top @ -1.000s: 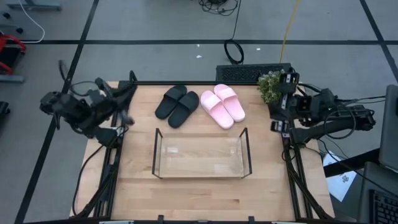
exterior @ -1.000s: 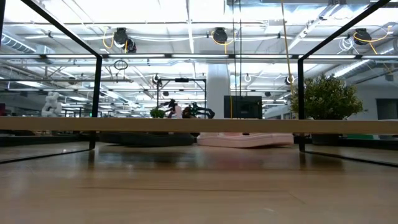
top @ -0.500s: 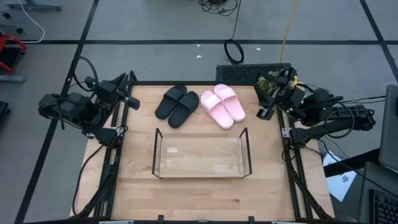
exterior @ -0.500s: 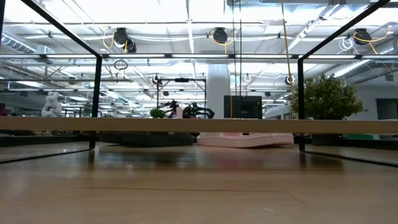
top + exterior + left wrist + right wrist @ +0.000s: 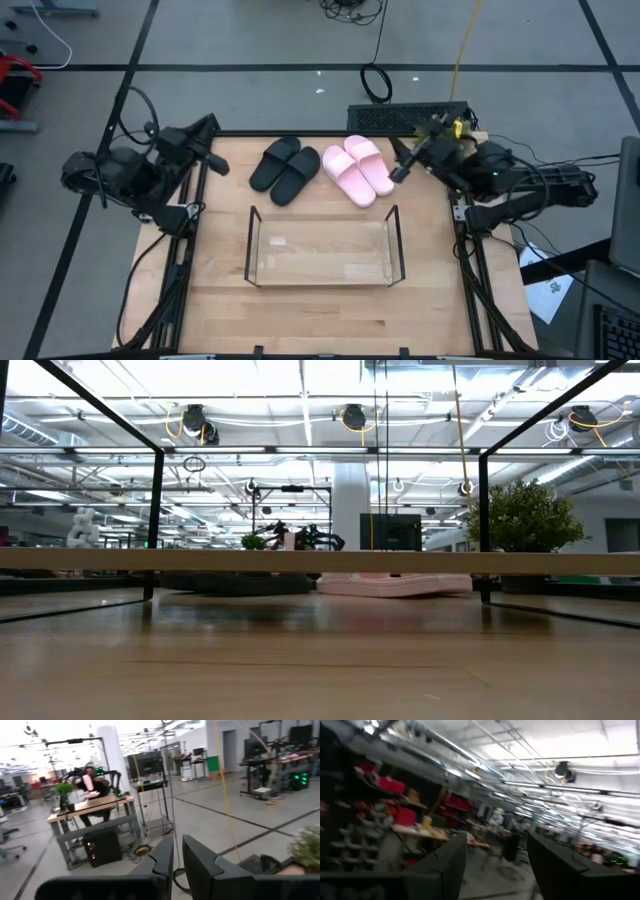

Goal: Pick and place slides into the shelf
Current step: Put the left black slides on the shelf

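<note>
You are at the very start of the job: none of the slides is in the shelf yet, and neither arm has anything in hand. The black pair and the pink pair lie side by side on the far half of the surface, just beyond the shelf's far wall, the two pairs almost touching. Your right pincer hangs just beside the outer pink slide, its fingers spread with nothing between them, so in my judgement the pink pair comes first. The next move calls for you to tip the wrist down, since its camera looks out into the room, then drop over the wide strap and close on it. Your left pincer waits at the far left corner of the surface, fingers nearly pressed together and empty. Watch the potted plant by the right arm's elbow, the dark frame rails along the edges, and the shelf's wire end frames when you carry a slide over.
</note>
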Available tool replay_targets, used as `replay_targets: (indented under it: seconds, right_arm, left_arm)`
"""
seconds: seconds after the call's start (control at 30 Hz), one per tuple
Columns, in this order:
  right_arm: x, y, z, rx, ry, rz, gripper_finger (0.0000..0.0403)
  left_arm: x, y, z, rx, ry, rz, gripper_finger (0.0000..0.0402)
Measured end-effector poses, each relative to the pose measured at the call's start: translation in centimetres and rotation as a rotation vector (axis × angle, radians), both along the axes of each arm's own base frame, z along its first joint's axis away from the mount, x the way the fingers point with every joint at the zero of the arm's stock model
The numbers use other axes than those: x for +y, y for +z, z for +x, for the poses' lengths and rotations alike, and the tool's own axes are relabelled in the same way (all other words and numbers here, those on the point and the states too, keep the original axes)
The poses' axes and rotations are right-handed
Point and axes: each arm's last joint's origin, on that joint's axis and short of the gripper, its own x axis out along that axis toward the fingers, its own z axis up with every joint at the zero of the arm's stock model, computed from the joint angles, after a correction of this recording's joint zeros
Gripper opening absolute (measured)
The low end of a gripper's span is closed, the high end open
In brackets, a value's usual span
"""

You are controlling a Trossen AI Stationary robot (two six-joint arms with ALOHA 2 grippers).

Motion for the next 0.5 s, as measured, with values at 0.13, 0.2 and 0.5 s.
replay_targets:
  seconds: [0.13,0.2,0.5]
  right_arm:
    - [-0.1,1.9,2.7,0.130,-0.103,-0.036,0.0196]
    - [-0.2,2.7,4.0,0.187,-0.146,-0.049,0.0196]
    - [-2.3,4.4,7.5,0.314,-0.414,-0.042,0.0196]
  left_arm:
    - [0.5,1.2,-0.5,-0.035,0.019,-0.009,0.0046]
    - [0.6,2.0,-0.9,-0.043,0.017,-0.011,0.0046]
    - [-1.0,3.0,1.4,0.090,-0.033,0.035,0.0046]
